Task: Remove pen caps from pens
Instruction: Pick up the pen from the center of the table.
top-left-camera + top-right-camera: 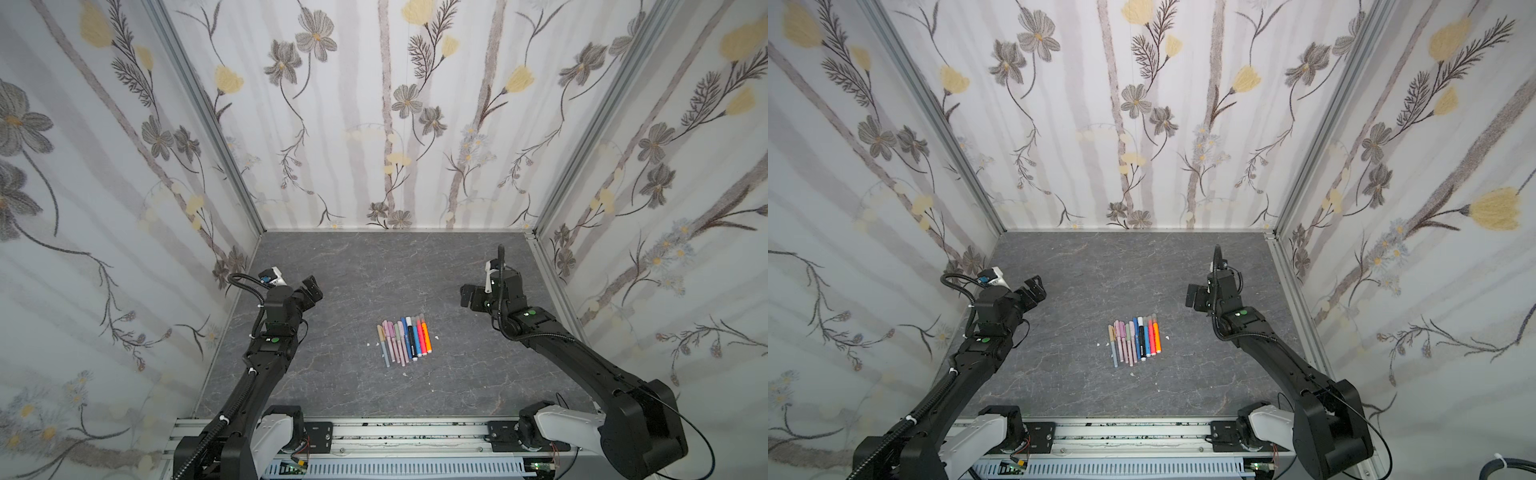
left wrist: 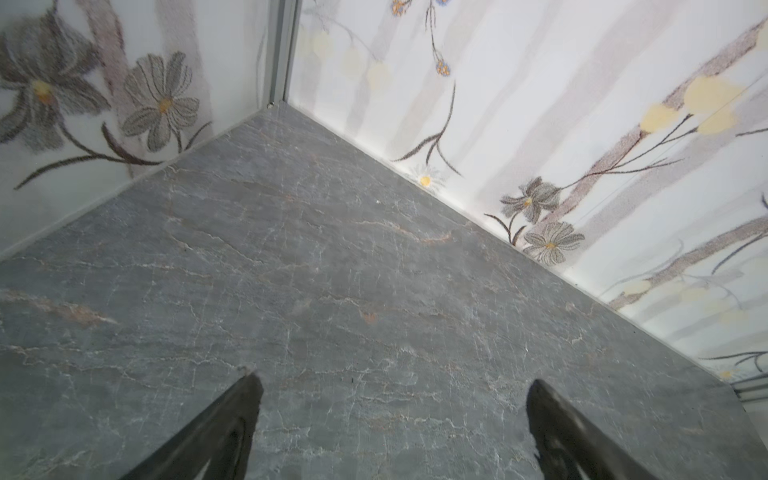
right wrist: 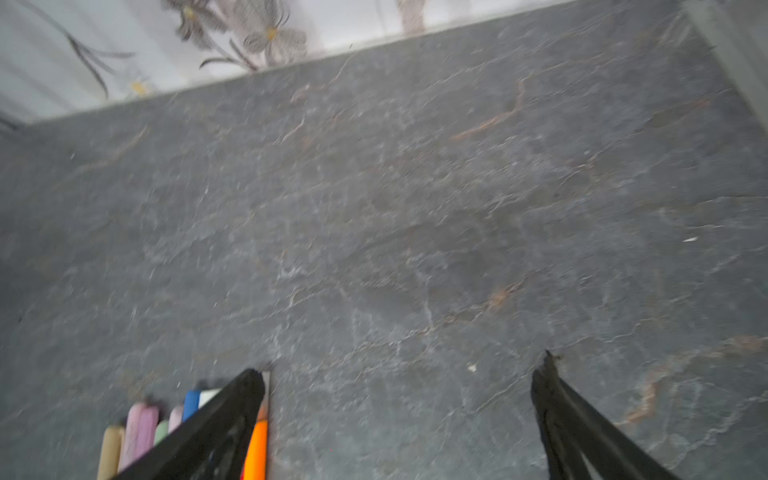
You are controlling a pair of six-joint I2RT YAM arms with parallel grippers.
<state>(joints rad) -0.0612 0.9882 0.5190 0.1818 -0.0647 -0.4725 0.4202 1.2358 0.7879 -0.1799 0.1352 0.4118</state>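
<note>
Several pens [image 1: 410, 338] [image 1: 1142, 338] lie side by side in a tight row at the middle of the grey table: thin tan, pink, lilac and grey ones, then thicker blue, black-and-white, red-pink and orange ones. The pen caps [image 1: 408, 321] sit on the pens' far ends. My left gripper [image 1: 313, 291] [image 1: 1034, 291] hovers open to the left of the row, over bare table [image 2: 395, 388]. To the right of the row my right gripper [image 1: 467, 295] [image 1: 1192, 295] is open and empty [image 3: 401, 374]. In its wrist view one finger [image 3: 232, 415] partly covers the capped ends [image 3: 141, 424] and the orange pen [image 3: 257, 444].
Small white specks [image 1: 372, 344] lie round the row. Flowered walls [image 1: 374, 124] close the table on the left, back and right. A metal rail [image 1: 415, 436] carrying both arm bases runs along the front edge.
</note>
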